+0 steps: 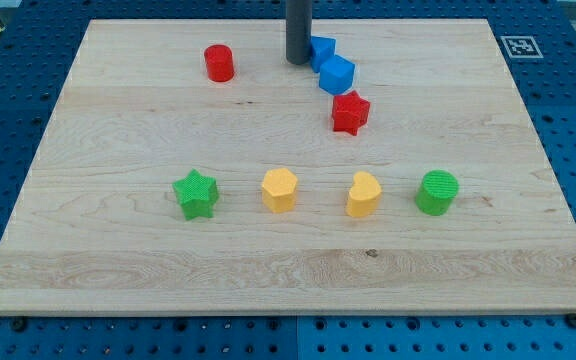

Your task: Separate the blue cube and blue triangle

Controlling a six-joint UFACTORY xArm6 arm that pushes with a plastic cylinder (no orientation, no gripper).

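Step in hand: splitting the pair. My tip (297, 62) sits at the view's top, touching the left side of the blue plastic triangle (321, 48); the blue plastic cube (337, 74) lies just below-right, corners apparently touching it. No fingers on this rig, just a bare rod. Next move, I'd judge: wedge between them and shove one clear. Count on the pale wooden worktop (118, 230): two blue, one red cylinder (219, 63), one red star (350, 112), one green star (196, 194), one green cylinder (437, 192), two yellow blocks (280, 189) (364, 194).
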